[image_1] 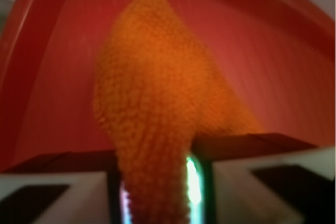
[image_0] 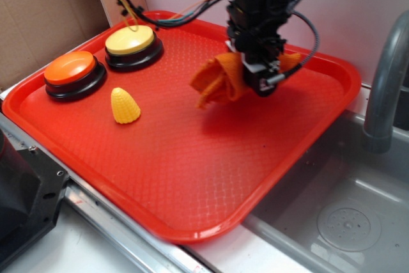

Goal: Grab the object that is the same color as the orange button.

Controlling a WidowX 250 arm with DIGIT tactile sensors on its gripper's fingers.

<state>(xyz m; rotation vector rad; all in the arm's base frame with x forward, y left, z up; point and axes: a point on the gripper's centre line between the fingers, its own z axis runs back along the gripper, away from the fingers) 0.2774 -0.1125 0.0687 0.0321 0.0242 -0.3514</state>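
Exterior view: tool (image_0: 261,76) closed on the orange rag (image_0: 220,81), cloth bunched between the fingers and hanging to the tool's left, its lower folds seemingly just off the red tray (image_0: 192,177) — a faint shadow beneath hints at a gap, though contact at the lowest corner cannot be ruled out. A smaller flap of the same cloth poking out on the tool's far side. Well off to the left of the tool, the orange button (image_0: 71,71) with its black base; beside it the yellow button (image_0: 131,44), and nearer the front the yellow toy corn (image_0: 124,105). All three well apart from the tool and untouched. Grey sink basin (image_0: 332,222) below and to the right of the tray, faucet (image_0: 383,87) at the right edge.

Wrist view: blurred, yet clear enough — rag (image_1: 152,103) pinched between the two fingers (image_1: 251,182), jaws nearly shut with only the thickness of knit between them, the rest of the cloth fanning out ahead of the tool over the tray (image_1: 294,72).

Judged step: grasp made, colour match correct, lift under way or about to be. Next move calls for a straight rise with steady grip, enough to bring the trailing folds clear of the tray.
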